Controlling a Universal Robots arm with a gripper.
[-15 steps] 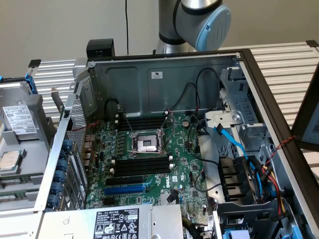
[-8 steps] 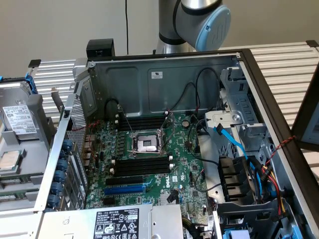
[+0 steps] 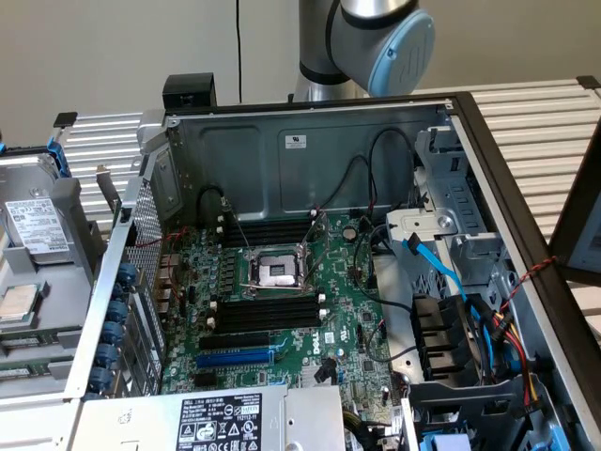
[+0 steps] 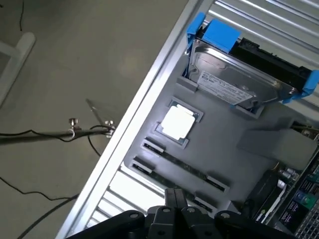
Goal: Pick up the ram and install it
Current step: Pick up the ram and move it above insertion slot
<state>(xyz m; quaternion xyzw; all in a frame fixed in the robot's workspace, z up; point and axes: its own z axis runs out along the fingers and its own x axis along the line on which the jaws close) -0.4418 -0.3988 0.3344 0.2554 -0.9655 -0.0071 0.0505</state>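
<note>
Wrist view: I see the ram point(image 4: 182, 165) near the hard drive point(image 4: 234, 74), its long axis parallel to the drive's. My pincer point(image 4: 175, 193) hovers just past the ram, and it holds nothing.

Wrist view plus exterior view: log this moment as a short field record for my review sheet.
ram: lying in a holder on the grey tray, not yet picked up
gripper: above the tray, close to the ram, not holding it
tray also holds: hard drive, processor chip
black memory slots: on the motherboard, no stick seen in them
task state: ram not installed
</note>
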